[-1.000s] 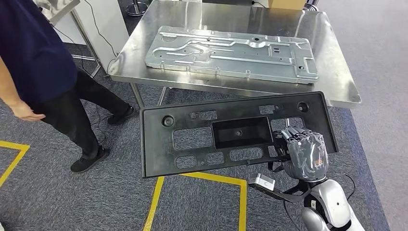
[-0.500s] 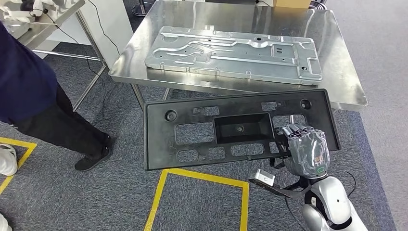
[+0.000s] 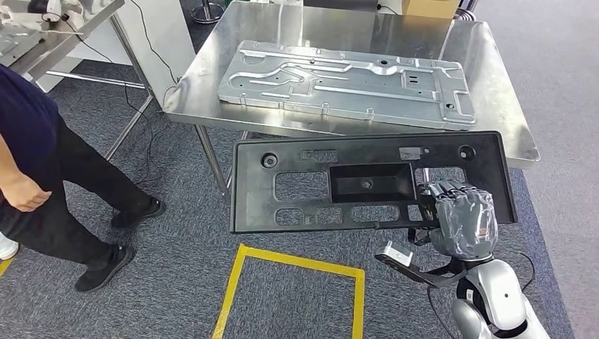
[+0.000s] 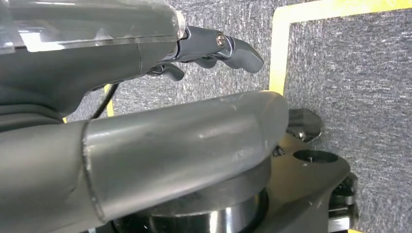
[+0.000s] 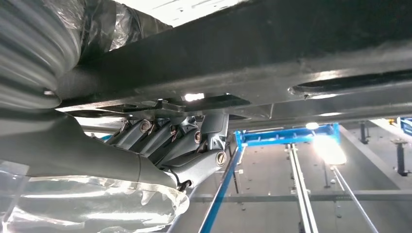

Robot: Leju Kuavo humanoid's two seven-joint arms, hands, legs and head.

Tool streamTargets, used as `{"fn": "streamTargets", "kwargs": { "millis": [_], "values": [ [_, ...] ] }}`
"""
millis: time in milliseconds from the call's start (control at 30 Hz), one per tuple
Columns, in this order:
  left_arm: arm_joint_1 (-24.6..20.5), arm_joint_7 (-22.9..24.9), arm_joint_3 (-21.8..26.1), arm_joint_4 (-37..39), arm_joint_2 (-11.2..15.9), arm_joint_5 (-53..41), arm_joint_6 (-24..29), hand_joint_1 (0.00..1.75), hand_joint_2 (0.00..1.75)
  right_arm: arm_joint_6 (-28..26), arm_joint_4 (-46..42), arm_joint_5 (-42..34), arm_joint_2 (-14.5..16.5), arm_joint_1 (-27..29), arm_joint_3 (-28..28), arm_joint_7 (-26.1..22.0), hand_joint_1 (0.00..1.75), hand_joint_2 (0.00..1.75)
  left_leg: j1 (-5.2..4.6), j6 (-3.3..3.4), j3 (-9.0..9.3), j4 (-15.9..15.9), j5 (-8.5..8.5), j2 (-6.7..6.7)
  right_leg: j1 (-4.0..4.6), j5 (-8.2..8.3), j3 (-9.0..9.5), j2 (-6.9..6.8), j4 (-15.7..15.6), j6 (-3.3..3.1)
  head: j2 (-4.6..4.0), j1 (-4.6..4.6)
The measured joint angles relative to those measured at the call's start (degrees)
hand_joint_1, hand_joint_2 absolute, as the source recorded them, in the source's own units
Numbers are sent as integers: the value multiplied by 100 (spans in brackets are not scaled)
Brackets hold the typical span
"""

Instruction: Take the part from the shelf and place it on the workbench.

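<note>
Black part [image 3: 353, 185]: I hold it flat in my right hand [image 3: 463, 220], fingers [image 5: 167, 138] curled through it, just short of the table's [image 3: 494, 120] near edge. Left hand [image 4: 145, 97]: empty, fingers apart.

The head view is bright and evenly lit from overhead, sharp across the frame. The steel table [image 3: 494, 106] throws broad soft reflections toward 12 o'clock, and the embossed metal panel [image 3: 346, 81] on it gleams without burning out. Shadows on the carpet [image 3: 141, 282] are faint and diffuse. In the left wrist view the left hand [image 4: 145, 145] sits too close, soft and glossy, with glare at 11 o'clock. In the right wrist view ceiling lamps [image 5: 328, 148] blow out toward 3 o'clock, leaving the right hand [image 5: 170, 145] backlit and dim.
</note>
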Motion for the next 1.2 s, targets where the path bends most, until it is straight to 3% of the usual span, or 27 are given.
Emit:
{"fn": "streamTargets", "kwargs": {
  "millis": [67,100,200,267,333,400,433,467,533,600,733,800,833,933,967,1000,1100,1133,1200],
  "values": [
    [6,-4,1,0,0,10,1,0,0,6,0,-8,-30,6,-66,0,175,175,-5,-50,17,89,-101,-10,-6,321,341,12,-713,-12,0,0],
    [6,-7,2,0,1,11,1,0,0,10,-4,-12,-41,9,-92,1,175,175,-12,-81,11,125,-147,-13,-1,377,448,20,-933,-40,0,-2],
    [2,-14,5,-1,2,12,1,0,0,24,-15,-14,-62,24,-141,1,175,175,-19,-166,9,141,-222,-20,19,319,494,25,-1004,-151,0,-5],
    [-9,-15,5,-3,5,12,3,0,0,28,-19,-11,-69,26,-156,0,175,175,-16,-228,-2,258,-316,45,1,294,547,3,-1037,-221,0,-7],
    [-16,-15,5,-4,9,12,4,0,0,29,-26,-11,-72,29,-166,0,175,175,7,-304,-261,795,-563,177,-17,254,613,-38,-1059,-277,0,-8],
    [-16,-15,5,-4,10,12,3,0,0,32,-30,-11,-73,35,-170,0,175,175,46,-363,-744,1572,-812,264,-20,199,665,-78,-1059,-293,0,-9],
    [-14,-15,5,-4,11,13,3,0,0,36,-30,-11,-73,39,-171,-1,175,175,62,-378,-926,1797,-805,278,-21,166,701,-93,-1059,-288,0,-9],
    [-10,-15,5,-4,11,14,4,0,0,40,-30,-11,-73,42,-171,-1,175,175,72,-380,-1005,1803,-675,286,-23,130,747,-105,-1058,-278,0,-9],
    [0,-15,7,-4,13,16,5,0,0,48,-32,-11,-73,46,-171,-2,175,175,77,-338,-829,1170,-142,299,-25,47,865,-121,-1061,-249,0,-9],
    [2,-19,7,-4,19,16,9,0,0,49,-34,-10,-73,45,-173,-1,175,175,38,-264,-560,486,176,335,-19,-21,949,-136,-1082,-197,0,-8],
    [-3,-31,8,-4,26,14,16,0,0,48,-37,-1,-72,64,-178,-1,175,175,4,-135,-382,144,174,315,-19,9,1043,-150,-1111,-43,0,-4],
    [3,-34,10,-4,27,18,26,0,0,47,-40,7,-72,72,-181,0,175,175,20,-62,-238,57,170,291,-30,-88,974,-126,-884,-10,0,1],
    [1,-36,11,-4,27,20,30,0,0,47,-40,8,-72,74,-184,2,175,175,20,-34,-184,36,161,283,-33,-207,833,-107,-636,-6,0,4],
    [-8,-44,12,-4,26,24,37,0,0,47,-39,9,-73,102,-192,8,175,175,-14,18,-89,34,72,248,-13,-565,146,-62,316,20,0,7],
    [-7,-45,12,-4,26,27,40,0,0,47,-37,10,-73,120,-192,9,175,175,-23,21,-39,35,29,229,-6,-542,7,-55,399,24,0,7],
    [-5,-45,12,-4,26,29,42,0,0,47,-35,13,-73,135,-193,9,175,175,-30,18,24,36,-18,212,1,-394,-18,-54,265,15,0,7],
    [18,-45,12,-2,18,34,45,0,0,46,-32,21,-73,154,-195,9,175,175,-44,-10,199,40,-174,188,35,414,248,-43,-749,-68,0,8],
    [23,-44,13,-1,13,35,46,0,0,45,-32,28,-72,160,-196,13,175,175,-50,-28,223,49,-214,180,53,518,296,-42,-962,-99,0,9],
    [17,-41,14,3,3,37,46,0,0,42,-46,77,-73,199,-213,29,175,175,-56,-88,237,74,-271,167,90,512,305,-37,-1049,-155,0,9]
  ]
}}
